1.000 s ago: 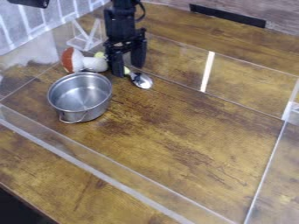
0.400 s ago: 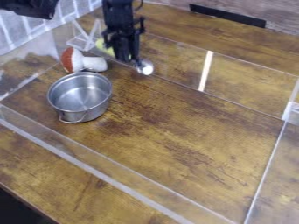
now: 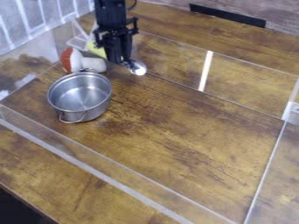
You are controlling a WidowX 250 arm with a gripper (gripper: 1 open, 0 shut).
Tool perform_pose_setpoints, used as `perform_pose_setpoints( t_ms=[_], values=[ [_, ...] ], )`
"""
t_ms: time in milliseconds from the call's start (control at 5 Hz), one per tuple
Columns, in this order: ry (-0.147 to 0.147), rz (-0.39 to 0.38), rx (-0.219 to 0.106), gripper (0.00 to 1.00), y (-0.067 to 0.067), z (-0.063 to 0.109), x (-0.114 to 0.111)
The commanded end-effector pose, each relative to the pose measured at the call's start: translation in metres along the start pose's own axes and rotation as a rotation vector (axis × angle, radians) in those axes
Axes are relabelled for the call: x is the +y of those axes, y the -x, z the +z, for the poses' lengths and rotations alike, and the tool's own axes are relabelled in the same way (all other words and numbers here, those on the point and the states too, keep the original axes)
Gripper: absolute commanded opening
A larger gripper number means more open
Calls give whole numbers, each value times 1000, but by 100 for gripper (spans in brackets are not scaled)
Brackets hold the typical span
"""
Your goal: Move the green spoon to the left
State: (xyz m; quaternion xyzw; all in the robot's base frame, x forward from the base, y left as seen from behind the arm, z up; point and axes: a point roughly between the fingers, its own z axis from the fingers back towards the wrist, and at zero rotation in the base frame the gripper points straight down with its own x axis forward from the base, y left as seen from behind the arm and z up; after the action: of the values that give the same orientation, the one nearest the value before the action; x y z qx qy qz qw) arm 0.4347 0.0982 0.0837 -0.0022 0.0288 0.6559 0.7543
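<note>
The green spoon (image 3: 135, 67) hangs above the wooden table, its shiny silver bowl lowest and to the right, its yellow-green handle running up between the fingers. My gripper (image 3: 117, 58) points straight down and is shut on that handle, at the back left of the table. The spoon is off the table surface.
A round steel pot (image 3: 79, 94) stands in front of and left of the gripper. A red-and-white mushroom-like object (image 3: 75, 59) lies just left of the gripper. A low clear wall (image 3: 140, 201) encloses the wooden table (image 3: 187, 131). A white brick-patterned wall (image 3: 35, 22) lines the back left.
The gripper closed on the spoon's handle, then rose and drifted a little left, lifting the spoon off the table.
</note>
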Motion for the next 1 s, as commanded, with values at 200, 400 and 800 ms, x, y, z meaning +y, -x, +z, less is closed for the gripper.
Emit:
perform_pose_setpoints(
  t_ms=[200, 400, 800],
  values=[
    [128, 53, -70, 0, 4, 96, 28],
    [140, 67, -63, 0, -8, 95, 44],
    [146, 36, -52, 0, -30, 82, 67]
  ],
)
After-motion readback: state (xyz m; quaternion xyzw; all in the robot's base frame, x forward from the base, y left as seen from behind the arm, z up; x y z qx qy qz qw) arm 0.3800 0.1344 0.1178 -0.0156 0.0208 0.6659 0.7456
